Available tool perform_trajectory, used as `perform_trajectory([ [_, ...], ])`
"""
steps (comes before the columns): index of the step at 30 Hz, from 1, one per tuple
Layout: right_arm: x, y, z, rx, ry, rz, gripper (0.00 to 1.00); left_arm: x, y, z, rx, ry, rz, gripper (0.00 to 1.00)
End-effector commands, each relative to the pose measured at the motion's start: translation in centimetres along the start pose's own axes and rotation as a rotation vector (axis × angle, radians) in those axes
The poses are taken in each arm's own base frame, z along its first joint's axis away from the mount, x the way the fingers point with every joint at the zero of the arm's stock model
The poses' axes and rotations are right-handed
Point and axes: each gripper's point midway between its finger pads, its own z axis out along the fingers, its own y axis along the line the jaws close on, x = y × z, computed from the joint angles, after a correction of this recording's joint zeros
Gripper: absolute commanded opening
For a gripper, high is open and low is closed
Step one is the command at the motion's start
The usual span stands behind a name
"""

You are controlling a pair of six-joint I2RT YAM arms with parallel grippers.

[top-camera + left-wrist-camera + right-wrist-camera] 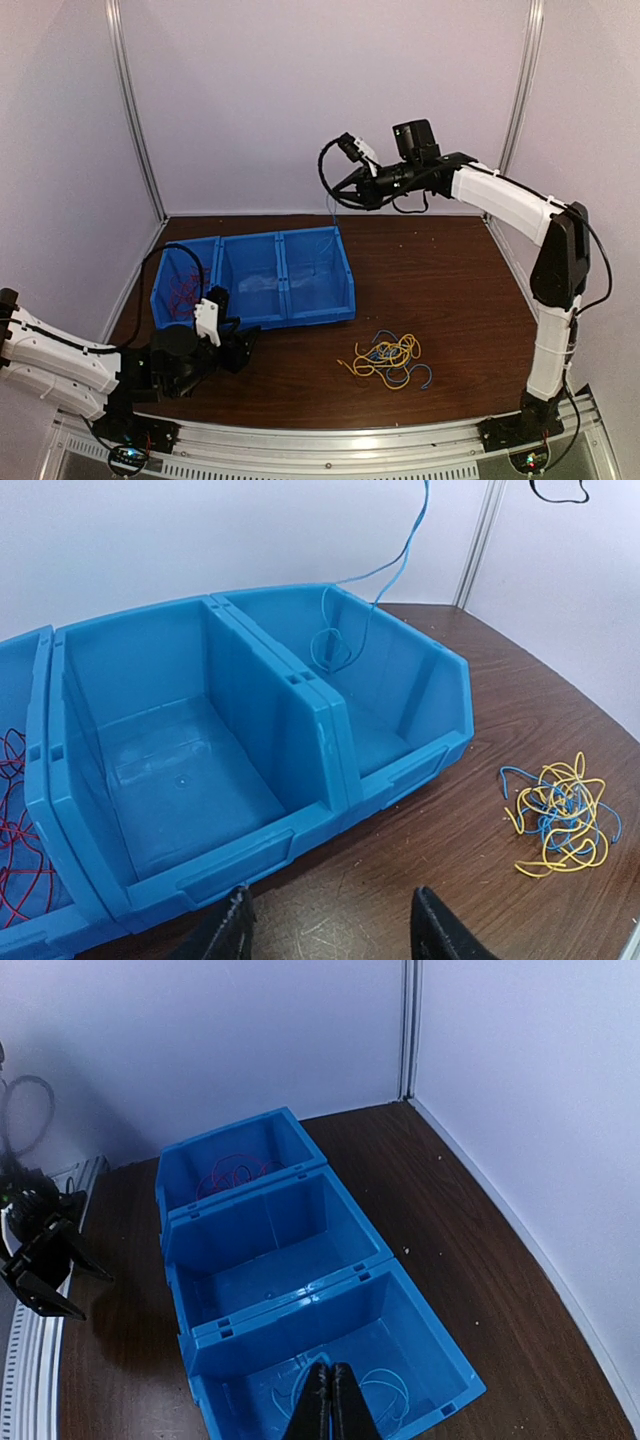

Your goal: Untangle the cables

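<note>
- The right gripper (342, 197) hangs high above the right-hand compartment of a blue three-part bin (300, 312), its fingers pinched tight on a light blue wire (395, 570).
- That wire drops from the gripper into the right compartment, where its lower end lies in loose coils.
- Red wires (180, 285) lie in the left compartment.
- A yellow and blue tangle (388, 358) lies on the brown table (450, 270), apart from the bin's front right corner.
- The left gripper (238, 345) sits low near the bin's front left, fingers spread, holding nothing.
</note>
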Motion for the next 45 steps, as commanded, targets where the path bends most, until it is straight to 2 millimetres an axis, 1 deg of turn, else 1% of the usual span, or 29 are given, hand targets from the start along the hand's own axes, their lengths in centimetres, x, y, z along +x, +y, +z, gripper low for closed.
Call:
perform_trajectory([
  [1,2.8,-0.1,2.2,0.038,0.104,-0.059,0.0,0.0,0.8,-0.1,-0.035,-0.013,-0.017,0.54],
  [4,5.0,0.1,3.7,0.033,0.16,-0.066,0.0,0.1,0.8,-0.1,-0.035,-0.009,-0.019,0.54],
  [10,8.7,0.1,5.6,0.041,0.255,-0.04,0.0,0.4,1.0,-0.1,-0.04,-0.002,-0.022,0.54],
  [12,9.9,0.1,6.1,0.054,0.298,-0.052,0.02,0.5,1.0,-0.1,-0.041,0.0,-0.022,0.54],
  [15,11.6,0.8,6.9,0.079,0.382,-0.115,0.08,0.6,0.9,0.0,-0.042,0.0,-0.021,0.55],
  [17,12.3,0.9,7.1,0.109,0.421,-0.145,0.1,0.5,0.9,0.1,-0.041,-0.002,-0.022,0.54],
  [19,12.5,1.1,7.1,0.116,0.437,-0.148,0.16,0.4,0.7,0.2,-0.038,-0.005,-0.022,0.54],
  [21,12.4,1.4,6.9,0.11,0.442,-0.143,0.24,0.3,0.5,0.3,-0.034,-0.007,-0.017,0.54],
  [23,11.9,1.7,6.4,0.106,0.443,-0.139,0.28,0.2,0.3,0.5,-0.033,-0.007,-0.01,0.54],
  [26,10.7,2.4,5.0,0.114,0.427,-0.153,0.29,-0.2,-0.2,0.6,-0.015,-0.012,0.006,0.54],
  [27,10.4,2.9,4.1,0.117,0.422,-0.158,0.3,-0.3,-0.4,0.6,0.0,-0.016,0.017,0.54],
  [30,10.2,4.1,1.9,0.12,0.413,-0.17,0.31,-0.5,-1.7,0.6,0.064,-0.024,0.05,0.55],
  [33,10.8,5.3,-0.4,0.121,0.423,-0.175,0.34,-0.7,-3.4,0.9,0.139,-0.026,0.091,0.55],
  [35,11.4,6.0,-2.0,0.126,0.428,-0.174,0.35,-0.6,-5.2,1.3,0.215,-0.015,0.134,0.55],
  [37,12.2,6.5,-3.7,0.141,0.431,-0.168,0.35,0.1,-7.1,1.9,0.286,0.014,0.181,0.55],
  [38,13.1,6.7,-4.5,0.146,0.441,-0.158,0.36,0.2,-7.9,2.2,0.315,0.022,0.202,0.55],
  [39,13.6,6.8,-5.3,0.159,0.444,-0.153,0.36,0.4,-8.8,2.5,0.345,0.03,0.215,0.54],
  [40,13.5,6.8,-6.4,0.185,0.429,-0.155,0.37,0.2,-9.7,2.9,0.371,0.03,0.223,0.54],
  [43,14.5,6.6,-9.1,0.235,0.413,-0.138,0.37,0.6,-11.9,3.9,0.437,0.04,0.257,0.54],
  [45,15.7,6.8,-10.7,0.255,0.418,-0.129,0.37,0.8,-13.5,4.7,0.48,0.048,0.283,0.54],
])
